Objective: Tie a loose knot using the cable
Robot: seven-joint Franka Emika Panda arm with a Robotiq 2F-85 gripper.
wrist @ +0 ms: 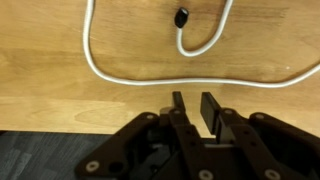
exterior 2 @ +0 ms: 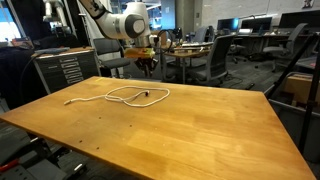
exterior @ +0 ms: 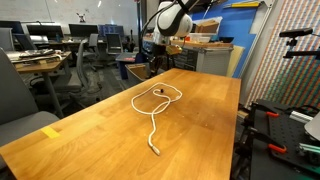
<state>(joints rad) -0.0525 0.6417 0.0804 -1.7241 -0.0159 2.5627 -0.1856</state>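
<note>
On the table (exterior: pixel 200 110), the cable (exterior: pixel 152 112) lies near the middle, curled into a loop with one long tail running off toward a table edge. In the wrist view its dark plug (wrist: pixel 181 17) rests inside the loop, at the tip of a short hooked end. I take this as a loose knot laid, or nearly so. The strands are too thin to tell whether they truly pass over and under each other; if they do not, one end has yet to be threaded through.

The tool (wrist: pixel 193 100) hangs above the table's edge just beside the loop, its fingers slightly parted, nothing between them, clear of the cable. Dark floor shows past that edge. Around the cable the wood is bare, leaving room to drag it on every side. The side of the loop by the tool sits closest to an edge.
</note>
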